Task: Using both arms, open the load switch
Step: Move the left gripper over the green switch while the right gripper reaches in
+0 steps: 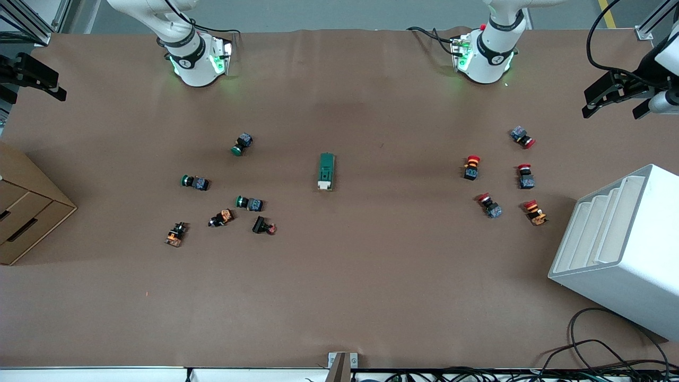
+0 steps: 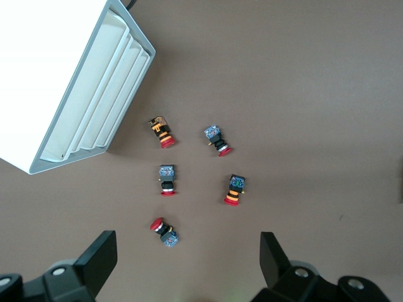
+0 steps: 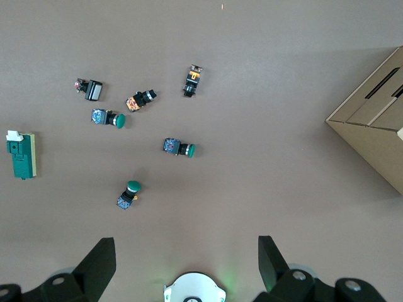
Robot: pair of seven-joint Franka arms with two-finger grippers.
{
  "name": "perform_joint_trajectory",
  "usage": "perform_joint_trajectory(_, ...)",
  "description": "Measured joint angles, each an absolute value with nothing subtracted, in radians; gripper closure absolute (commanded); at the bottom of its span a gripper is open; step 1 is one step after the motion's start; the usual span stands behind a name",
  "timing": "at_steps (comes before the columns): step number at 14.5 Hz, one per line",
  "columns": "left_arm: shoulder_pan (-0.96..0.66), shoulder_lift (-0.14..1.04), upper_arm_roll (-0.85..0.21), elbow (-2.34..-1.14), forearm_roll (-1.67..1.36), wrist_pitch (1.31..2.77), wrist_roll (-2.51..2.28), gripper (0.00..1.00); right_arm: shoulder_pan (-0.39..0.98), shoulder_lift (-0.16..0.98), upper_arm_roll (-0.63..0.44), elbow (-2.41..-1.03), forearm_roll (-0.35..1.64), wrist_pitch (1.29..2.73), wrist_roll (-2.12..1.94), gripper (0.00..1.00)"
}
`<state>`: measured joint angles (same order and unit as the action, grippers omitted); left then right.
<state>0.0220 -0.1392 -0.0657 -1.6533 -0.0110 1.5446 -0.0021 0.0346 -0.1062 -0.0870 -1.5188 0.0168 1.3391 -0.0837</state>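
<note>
One load switch (image 1: 326, 171) is seen near the middle of the brown surface (image 1: 339, 297), roughly midway between the two arms' ends; its long axis runs from the robots' bases toward the front camera, with the white tab at the end nearer to that camera. Toward the right arm's end from the load switch, six small push buttons are counted: three green-capped push buttons (image 1: 242, 144), two orange-bodied ones (image 1: 175, 234) and one black one (image 1: 263, 226). Toward the left arm's end from the load switch, five red-capped push buttons (image 1: 471, 167) lie scattered, apart from one another. A white slotted rack (image 1: 620, 249) stands near the red group, still farther from the load switch, and its slots are seen empty. A cardboard box (image 1: 26, 212) with a slot in its side is set at the right arm's edge of the surface; its contents cannot be told. The left gripper (image 2: 189, 264) is held wide open over the red-capped group, with nothing between its fingers. The right gripper (image 3: 187, 264) is likewise spread wide and unladen, over bare surface near the green-capped buttons.
</note>
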Motion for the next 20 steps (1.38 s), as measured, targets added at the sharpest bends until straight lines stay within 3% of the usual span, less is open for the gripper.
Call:
perform_joint_trajectory(7,0.014,-0.107,-0.075,-1.616,-0.011,1.544,0.002,0.00,0.035,-0.107,-0.087,-1.507,0.017,1.344,-0.084,0.00)
perform_joint_trajectory(10,-0.020,-0.045,-0.144,-1.606,-0.012,1.570,-0.036,0.00,0.034,-0.085,-0.089,-1.512,0.015,1.347,-0.083,0.00)
perform_joint_trajectory(16,-0.157,0.125,-0.413,-1.700,0.074,1.851,-0.626,0.00,0.006,0.097,-0.095,-1.513,0.004,1.465,-0.084,0.00)
perform_joint_trajectory(20,-0.391,0.196,-0.446,-1.826,0.250,2.031,-1.045,0.00,0.020,0.196,-0.085,-1.510,-0.034,1.542,-0.074,0.00)
